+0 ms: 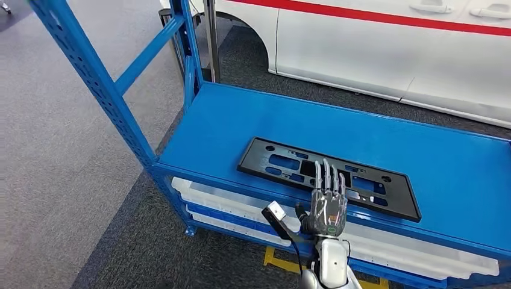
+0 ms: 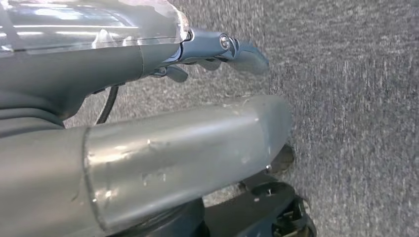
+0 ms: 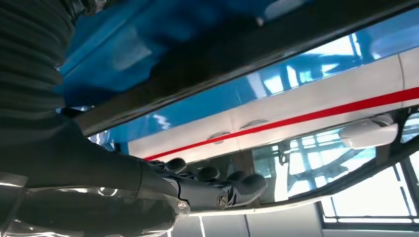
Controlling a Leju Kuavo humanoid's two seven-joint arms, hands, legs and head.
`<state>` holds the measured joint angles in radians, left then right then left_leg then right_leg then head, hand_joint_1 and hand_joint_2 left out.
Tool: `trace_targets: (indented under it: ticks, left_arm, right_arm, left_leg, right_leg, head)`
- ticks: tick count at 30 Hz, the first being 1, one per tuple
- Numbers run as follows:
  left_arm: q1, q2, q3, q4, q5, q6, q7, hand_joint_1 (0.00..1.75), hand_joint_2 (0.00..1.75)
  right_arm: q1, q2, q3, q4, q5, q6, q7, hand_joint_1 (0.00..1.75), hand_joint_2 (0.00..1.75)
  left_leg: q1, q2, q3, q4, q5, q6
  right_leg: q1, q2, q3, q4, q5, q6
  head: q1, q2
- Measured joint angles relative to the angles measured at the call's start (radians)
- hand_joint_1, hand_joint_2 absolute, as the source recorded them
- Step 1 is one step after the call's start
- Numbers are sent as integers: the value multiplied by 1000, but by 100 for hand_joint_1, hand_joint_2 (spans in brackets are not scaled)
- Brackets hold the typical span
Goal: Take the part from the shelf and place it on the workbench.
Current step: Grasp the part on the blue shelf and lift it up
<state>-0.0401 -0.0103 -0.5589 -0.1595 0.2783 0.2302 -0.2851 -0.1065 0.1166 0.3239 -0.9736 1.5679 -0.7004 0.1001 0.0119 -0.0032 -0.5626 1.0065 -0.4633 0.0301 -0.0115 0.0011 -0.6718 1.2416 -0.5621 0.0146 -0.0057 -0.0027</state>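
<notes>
At the front edge of a blue shelf (image 1: 253, 120), the robot's right hand (image 1: 327, 201) reaches forward with its fingers (image 1: 326, 174) straight and spread, their tips reaching almost to the far long edge of a flat black plastic part (image 1: 283, 162). Nothing is gripped; whether the fingertips actually touch the part cannot be told. The part, a long rectangular frame pierced with cutouts, lies flat on the shelf top, angled slightly across it, close to the front lip. Seen from the right wrist, the dark fingers (image 3: 237, 190) extend level, slightly curled, near the part's dark edge (image 3: 207, 69). Below the shelf top sit white trays (image 1: 217, 201). Behind the shelf stands a white car (image 1: 385, 54) with a red stripe. The left hand (image 2: 217, 49) hangs over grey carpet (image 2: 346, 98), fingers loosely bent and holding nothing.
</notes>
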Motion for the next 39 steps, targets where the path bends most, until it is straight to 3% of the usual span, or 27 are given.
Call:
trace_targets:
  ticks: [2,3,5,8,9,10,11,12,14,15,19,21,23,24,25,26,28,30,32,35,37,39]
  left_arm:
    - [-2,0,-11,0,-5,-3,0,0,0]
    - [-3,1,-16,0,-7,-4,0,0,0]
    - [-4,3,-22,0,-8,-4,0,0,0]
    - [-4,4,-32,0,-6,-4,1,0,0]
    - [-4,4,-36,0,-4,-4,2,0,0]
    - [-3,5,-38,0,-4,-4,2,0,0]
    - [-3,6,-40,0,-3,-4,3,0,0]
    - [-4,8,-40,0,-2,-4,3,0,0]
    - [-6,10,-41,0,-2,-4,3,0,0]
    - [-7,10,-42,0,-2,-4,3,0,0]
    - [-5,10,-43,0,-2,-4,2,0,0]
    - [-7,11,-43,0,-2,-4,1,0,0]
    - [-8,12,-45,0,-2,-4,0,0,0]
    - [-7,12,-47,0,-1,-5,0,0,0]
    - [-7,12,-49,1,0,-5,0,0,0]
    - [-7,12,-51,1,0,-5,-1,0,0]
    - [-7,12,-56,1,2,-6,-1,0,0]
    - [-8,12,-61,1,3,-6,-1,0,0]
    - [-9,13,-64,1,4,-6,-1,0,0]
    - [-9,16,-66,1,6,-6,-1,0,0]
    - [-9,17,-66,1,7,-6,-1,0,0]
    - [-8,18,-66,1,8,-6,-1,0,0]
  right_arm:
    - [-48,-4,-10,33,-2,0,2,0,175]
    - [-72,-6,-15,49,-3,0,2,0,175]
    - [-101,-6,-22,65,-7,0,2,0,175]
    - [-127,-6,-30,75,-20,0,-5,0,175]
    - [-134,-6,-34,79,-26,0,-8,0,175]
    - [-140,-6,-38,83,-31,0,-10,0,175]
    - [-147,-6,-41,86,-34,0,-11,0,175]
    - [-154,-6,-45,89,-37,0,-12,0,175]
    - [-165,-6,-50,93,-41,0,-12,0,175]
    - [-169,-6,-52,95,-42,0,-12,0,175]
    - [-174,-7,-58,99,-41,0,-9,0,175]
    - [-179,-9,-63,105,-32,0,0,0,175]
    - [-184,-14,-69,123,-20,0,14,0,175]
    - [-185,-18,-72,133,-14,0,21,0,175]
    - [-186,-23,-75,144,-10,0,27,0,175]
    - [-187,-27,-78,153,-6,0,32,0,175]
    - [-197,-38,-87,170,-3,0,44,0,175]
    - [-209,-49,-96,189,-3,0,54,0,175]
    - [-214,-60,-106,208,-3,0,61,0,175]
    - [-220,-71,-120,224,-3,-1,65,0,175]
    - [-224,-74,-125,233,-3,-2,67,0,175]
    - [-225,-78,-130,242,-4,-3,68,0,175]
  left_leg:
    - [-2,-1,0,0,0,-15]
    - [-3,-1,-2,3,-4,-23]
    - [-2,-1,-23,48,-36,-37]
    - [1,0,-111,240,-128,-49]
    - [2,0,-132,283,-136,-51]
    - [2,0,-133,284,-123,-52]
    - [2,0,-116,244,-92,-51]
    - [2,1,-84,176,-53,-49]
    - [-1,0,-26,55,-9,-42]
    - [-3,0,-14,26,-4,-38]
    - [-1,-2,-10,7,1,-14]
    - [2,0,-8,-1,7,-1]
    - [1,0,-10,-2,7,3]
    - [1,0,-10,-1,7,3]
    - [1,-1,-9,-1,6,3]
    - [1,-2,-8,0,6,3]
    - [0,-3,-4,1,2,0]
    - [-3,-3,-5,4,-1,-7]
    - [-5,-3,-7,4,-1,-17]
    - [-2,-3,-15,25,-21,-33]
    - [0,-2,-52,114,-74,-41]
    - [1,-2,-115,250,-130,-48]
  right_leg:
    - [5,1,69,-156,71,-16]
    - [5,1,94,-214,93,-25]
    - [2,0,99,-230,96,-39]
    - [3,-2,98,-230,98,-45]
    - [3,-3,97,-228,97,-46]
    - [3,-2,97,-225,96,-46]
    - [3,-2,97,-222,93,-45]
    - [3,-1,97,-218,90,-44]
    - [6,0,94,-210,85,-37]
    - [8,0,92,-207,84,-33]
    - [8,1,85,-199,76,-16]
    - [5,1,52,-126,29,-7]
    - [2,0,-10,4,-31,-1]
    - [1,0,-34,51,-43,1]
    - [-1,0,-42,65,-36,2]
    - [-1,0,-34,44,-13,1]
    - [-1,0,30,-91,59,-5]
    - [3,1,78,-197,96,-12]
    - [8,1,82,-212,94,-16]
    - [0,0,88,-224,100,-31]
    - [-2,-2,92,-229,101,-38]
    - [-1,-3,93,-227,100,-42]
  head:
    - [0,0]
    - [0,0]
    - [-1,0]
    - [-1,0]
    - [-1,0]
    - [-1,0]
    - [-1,0]
    - [-1,0]
    - [-1,0]
    - [0,0]
    - [0,0]
    - [0,0]
    - [0,0]
    - [0,0]
    - [0,0]
    - [0,0]
    - [0,0]
    - [0,0]
    - [0,0]
    - [-1,0]
    - [-1,0]
    - [-1,0]
